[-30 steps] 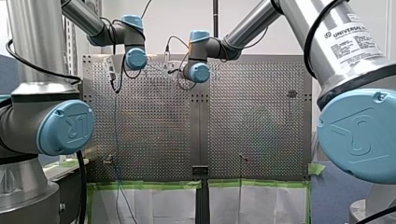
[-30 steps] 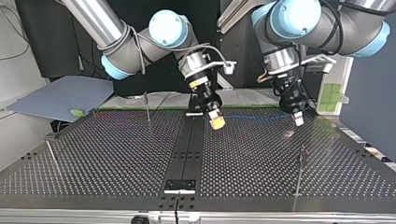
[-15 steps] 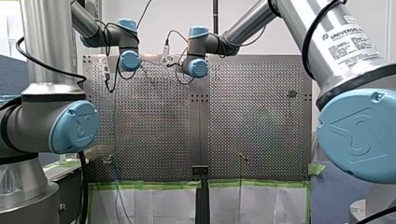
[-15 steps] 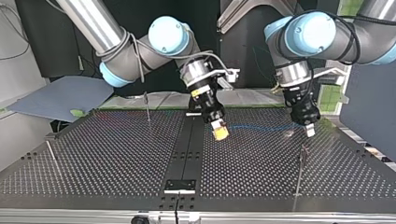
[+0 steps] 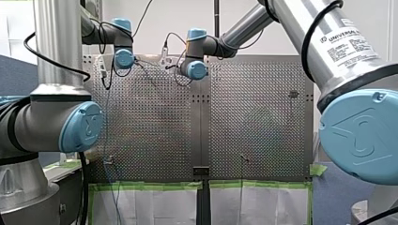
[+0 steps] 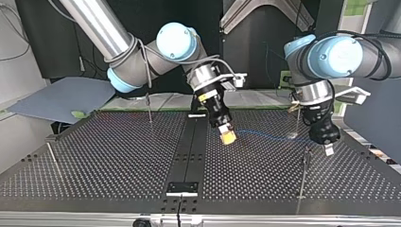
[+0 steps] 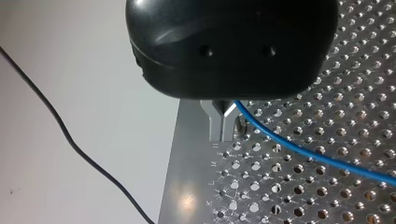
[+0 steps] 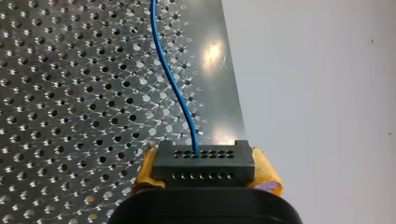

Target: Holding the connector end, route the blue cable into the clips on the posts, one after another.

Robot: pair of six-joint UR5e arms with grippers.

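In the right wrist view a black connector [image 8: 204, 164] sits clamped between yellow pads [image 8: 267, 171], with my right gripper [image 8: 205, 173] shut on it. The blue cable [image 8: 170, 79] leaves the connector and runs ahead over the perforated plate. In the top view my right gripper [image 6: 228, 137] hovers near the table's middle. From there the blue cable [image 6: 272, 136] stretches toward the view's right to my left gripper [image 6: 327, 149]. My left gripper [image 7: 223, 111] is shut, its metal fingers pinching the blue cable [image 7: 303, 150]. A thin post [image 6: 305, 164] stands just beside my left gripper.
More posts stand at the top view's back left [image 6: 149, 109] and left edge [image 6: 51, 155]. A black strip [image 6: 189, 151] divides the perforated table. In the front view the cable [image 5: 107, 122] hangs down past green tape [image 5: 145, 185] at the near edge.
My left gripper has moved toward the top view's right and forward, coming down beside the post. My right gripper has followed a little the same way. The cable between them lies longer.
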